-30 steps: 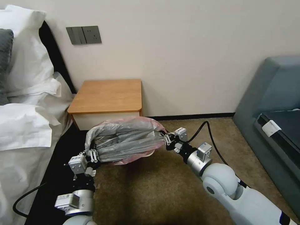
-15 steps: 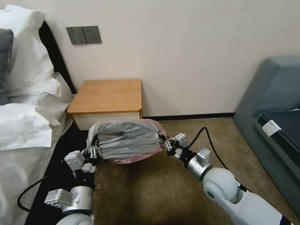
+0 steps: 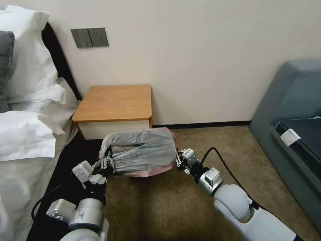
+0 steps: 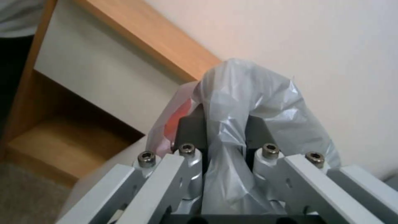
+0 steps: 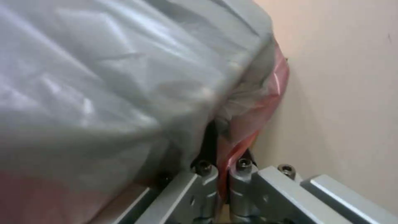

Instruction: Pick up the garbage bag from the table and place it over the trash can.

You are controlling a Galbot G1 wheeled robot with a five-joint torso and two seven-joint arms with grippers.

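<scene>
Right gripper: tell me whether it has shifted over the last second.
Yes. The right gripper moved down, away from the table, gripping the garbage bag.

The garbage bag (image 3: 142, 150) hangs before the table (image 3: 115, 102), between left hand (image 3: 107, 163) and right hand (image 3: 179, 160).

Garbage bag (image 3: 142, 150): 1. Table (image 3: 115, 102): 1. Grippers: 2, left gripper (image 3: 107, 163), right gripper (image 3: 179, 160). White pillow (image 3: 28, 50): 1. Wall switch panel (image 3: 89, 37): 1. Sofa (image 3: 294, 110): 1.
</scene>
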